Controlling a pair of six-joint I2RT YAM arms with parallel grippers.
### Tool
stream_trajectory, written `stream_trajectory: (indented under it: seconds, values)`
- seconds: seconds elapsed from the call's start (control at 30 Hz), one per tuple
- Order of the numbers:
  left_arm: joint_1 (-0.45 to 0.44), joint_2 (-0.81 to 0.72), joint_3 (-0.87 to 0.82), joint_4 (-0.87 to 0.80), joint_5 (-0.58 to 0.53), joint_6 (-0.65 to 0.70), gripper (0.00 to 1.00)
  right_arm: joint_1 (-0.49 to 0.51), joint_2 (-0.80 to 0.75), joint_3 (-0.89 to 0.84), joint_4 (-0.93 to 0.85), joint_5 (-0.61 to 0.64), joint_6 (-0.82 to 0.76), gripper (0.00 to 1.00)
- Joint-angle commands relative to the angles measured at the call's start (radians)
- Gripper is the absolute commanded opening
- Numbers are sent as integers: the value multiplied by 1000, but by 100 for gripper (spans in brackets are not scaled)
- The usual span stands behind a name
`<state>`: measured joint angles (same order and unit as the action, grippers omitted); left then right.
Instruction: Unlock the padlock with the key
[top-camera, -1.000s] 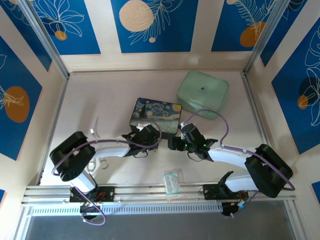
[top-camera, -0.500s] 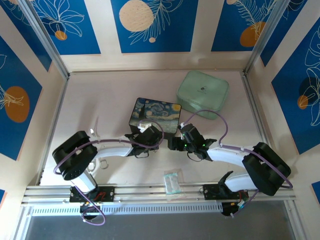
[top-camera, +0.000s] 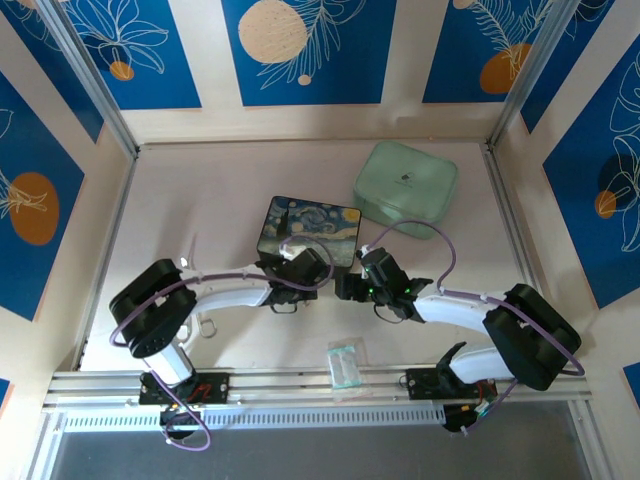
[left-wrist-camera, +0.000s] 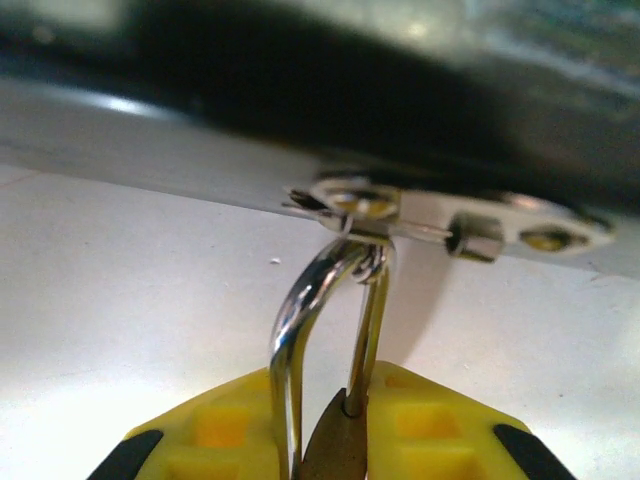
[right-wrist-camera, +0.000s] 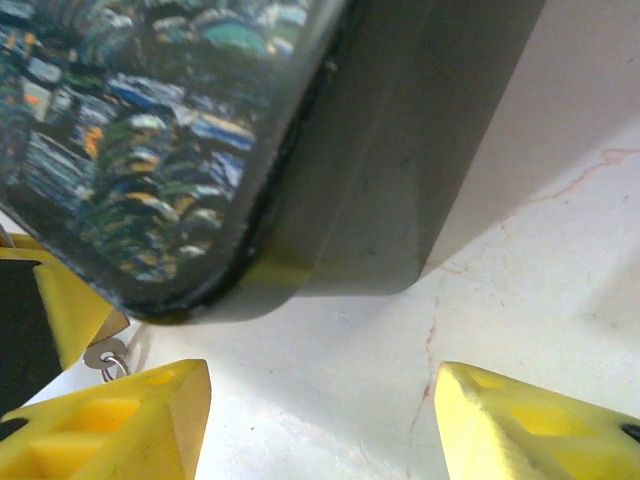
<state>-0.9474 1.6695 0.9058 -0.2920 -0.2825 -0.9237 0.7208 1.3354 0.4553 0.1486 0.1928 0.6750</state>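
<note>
The left fingers (left-wrist-camera: 400, 425) are closed on the padlock (left-wrist-camera: 335, 445). Its brass body is pinched between them, and its silver shackle runs up to the clasp (left-wrist-camera: 395, 208) on the edge of the starry-night box (right-wrist-camera: 130, 130). The right fingers (right-wrist-camera: 130, 420) are held apart with nothing between them, low over the counter (right-wrist-camera: 480, 250), just beside the box's corner.

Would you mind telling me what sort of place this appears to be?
Probably a lab robot workcell rather than a home: a pale table boxed in by blue patterned wall panels, the left arm and right arm bolted to an aluminium rail, and props like a starry-night box.
</note>
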Motion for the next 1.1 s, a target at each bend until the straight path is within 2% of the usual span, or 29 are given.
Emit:
stream_trajectory:
  seconds: [0.0, 0.17, 0.27, 0.5, 1.07]
  values:
    - [-2, 42, -2, -262, -93, 74, 13, 5, 10, -18, 11, 10, 14, 61]
    - [-2, 62, 44, -340, -153, 95, 17, 5, 4, -22, 13, 8, 15, 61]
    - [-9, 90, 69, -346, -137, 104, 18, 5, 2, -24, 14, 7, 17, 61]
    - [-40, 104, 79, -322, -157, 80, 29, 3, -3, -30, 11, 8, 15, 61]
    - [-114, 169, 150, -388, -207, 35, 29, 2, 13, -25, 13, 3, 12, 61]
